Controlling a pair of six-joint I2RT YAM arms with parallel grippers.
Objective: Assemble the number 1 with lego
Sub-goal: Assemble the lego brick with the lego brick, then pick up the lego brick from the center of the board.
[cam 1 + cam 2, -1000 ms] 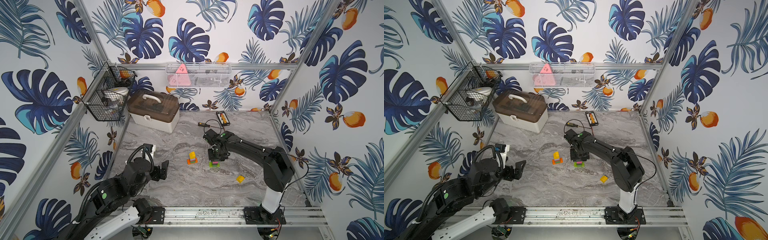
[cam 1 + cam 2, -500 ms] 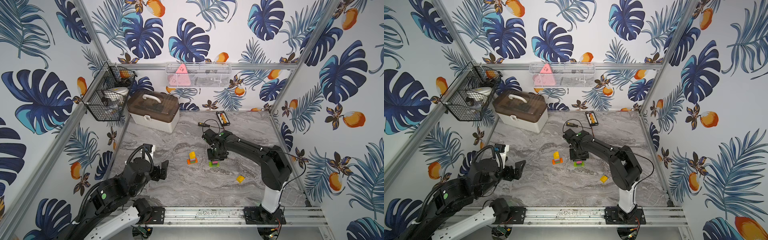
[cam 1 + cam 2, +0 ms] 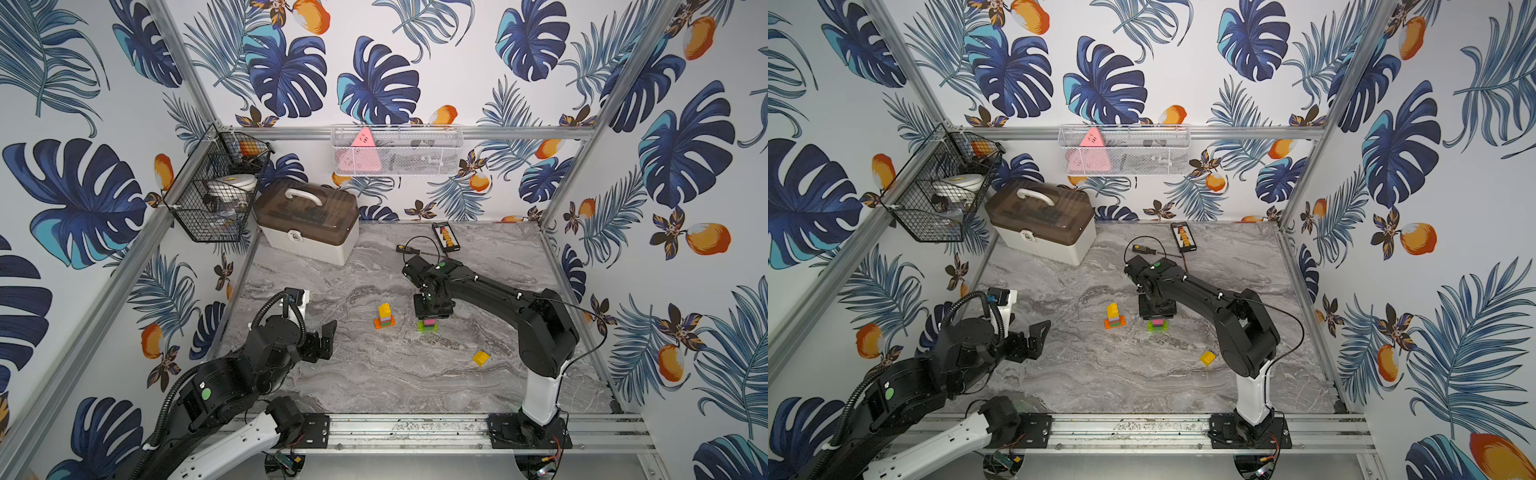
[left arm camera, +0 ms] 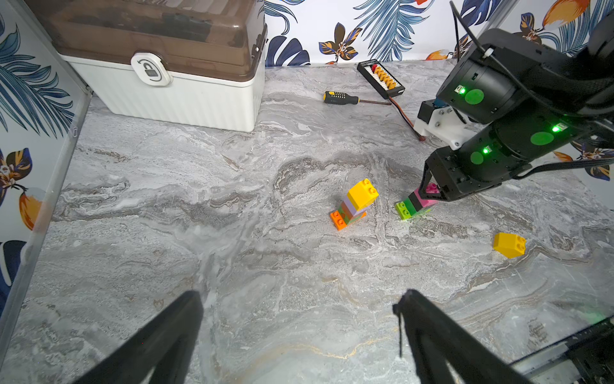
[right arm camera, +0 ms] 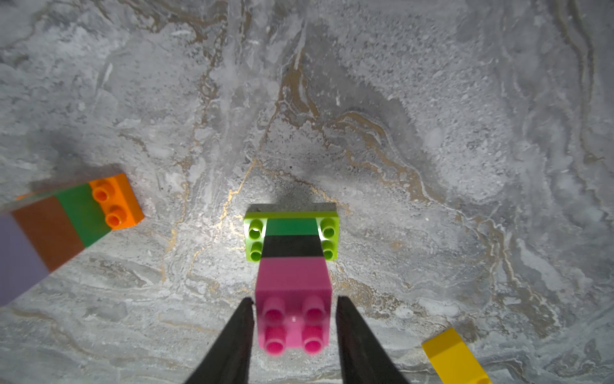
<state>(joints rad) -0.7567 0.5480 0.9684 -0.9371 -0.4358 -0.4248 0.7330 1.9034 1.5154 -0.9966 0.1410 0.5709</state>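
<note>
Right now the right gripper [image 5: 294, 299] points straight down over the lime stack [image 3: 428, 324], mid-bench [image 3: 374, 374]. In the right wrist view that stack reads, bottom to top: long lime brick [image 5: 255, 239] flat on the bench, green brick [image 5: 290, 227], black brick [image 5: 292, 246], pink brick [image 5: 292, 282]. All upright and centred on the lime brick, with lime studs showing at both ends.

The right gripper's fingers [image 5: 232, 339] straddle the pink brick's top, one on each side. A thin strip of bench shows between the brick and one finger, and the other finger sits just beside it. So it's released, jaws slightly apart, not pinching. Nothing is lifted.

The orange stack [image 3: 384, 318] stands just beside the lime stack on the left arm's side, apart from it and untouched. It has an orange brick [image 4: 339, 219] as base and a yellow brick [image 4: 362, 194] on top, and leans in the left wrist view. Its middle layers in the right wrist view are green, brown and lilac.

The loose yellow brick [image 3: 481, 358] lies tipped on the bench near the right arm's base, well apart from both stacks and both grippers.

The left gripper [image 4: 297, 299] is spread wide with nothing between its fingers, hanging above the bench on its own side, well apart from all the lego.

The storage box [image 3: 307, 224], screwdriver [image 4: 342, 98] and abacus [image 4: 382, 78] sit at the back of the bench.
</note>
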